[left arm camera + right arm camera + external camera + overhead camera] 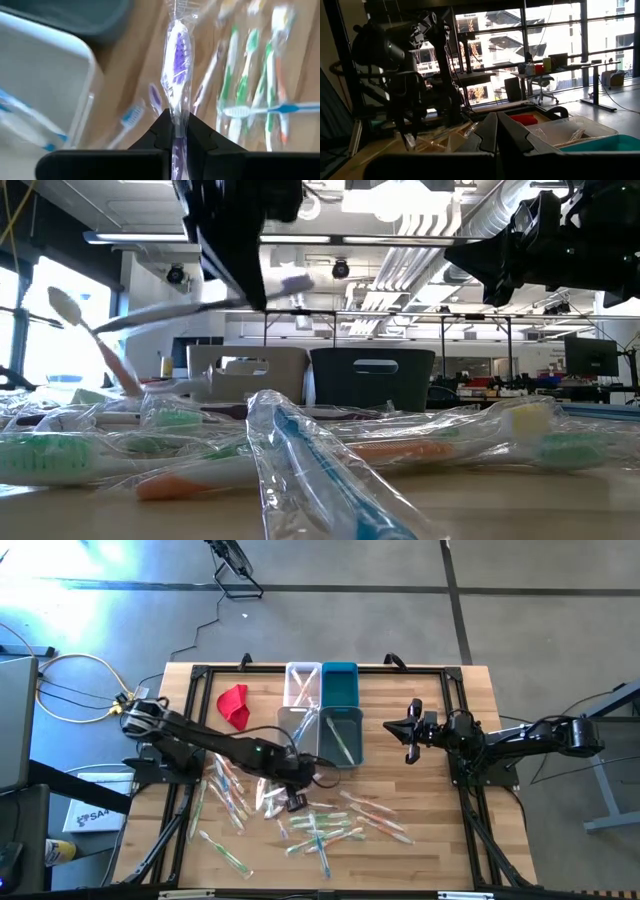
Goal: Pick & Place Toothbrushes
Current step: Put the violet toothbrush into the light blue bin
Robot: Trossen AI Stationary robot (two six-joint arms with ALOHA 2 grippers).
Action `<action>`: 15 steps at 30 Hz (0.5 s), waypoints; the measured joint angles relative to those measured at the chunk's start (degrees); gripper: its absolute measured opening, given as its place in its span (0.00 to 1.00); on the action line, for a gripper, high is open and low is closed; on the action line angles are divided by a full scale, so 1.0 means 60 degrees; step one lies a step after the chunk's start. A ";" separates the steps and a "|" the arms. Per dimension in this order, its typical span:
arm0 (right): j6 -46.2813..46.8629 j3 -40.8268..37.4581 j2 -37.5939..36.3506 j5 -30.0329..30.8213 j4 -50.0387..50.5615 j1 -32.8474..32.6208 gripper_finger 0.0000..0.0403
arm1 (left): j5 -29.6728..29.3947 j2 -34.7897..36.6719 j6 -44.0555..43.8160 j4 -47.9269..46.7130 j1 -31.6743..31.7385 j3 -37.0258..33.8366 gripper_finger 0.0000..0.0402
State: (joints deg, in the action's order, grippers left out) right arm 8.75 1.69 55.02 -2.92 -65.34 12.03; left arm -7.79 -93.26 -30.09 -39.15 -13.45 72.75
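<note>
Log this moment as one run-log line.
left gripper: shut on purple toothbrush, lifted over pile | right gripper: shut, empty, waiting right of bins

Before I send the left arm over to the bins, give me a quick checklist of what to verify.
1. Left hand shut on the purple toothbrush: ok.
2. Only one brush in the grip: ok in the left wrist view.
3. Brush lifted clear of the toothbrush pile: ok in the low view.
4. Grip position: near one end, most of the brush sticking out; security cannot tell.
5. Right hand parked shut beside the bins, crowding the route: cannot tell.
6. Which bin takes purple: cannot tell.
</note>
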 joint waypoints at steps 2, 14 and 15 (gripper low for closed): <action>0.0000 0.0000 0.0002 -0.0001 0.0000 0.0000 0.00 | -0.0336 0.0376 0.0063 0.0020 0.0000 0.0000 0.04; 0.0000 0.0000 -0.0002 0.0000 0.0011 0.0000 0.00 | -0.2764 0.2258 0.1447 0.0786 -0.0004 0.0007 0.03; 0.0000 0.0000 0.0002 -0.0004 0.0018 -0.0004 0.00 | -0.2950 0.2358 0.1644 0.0976 -0.0004 0.0010 0.03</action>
State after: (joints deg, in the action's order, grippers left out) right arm 8.75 1.69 55.02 -2.94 -65.23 12.01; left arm -25.49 -79.11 -20.23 -33.29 -13.47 72.81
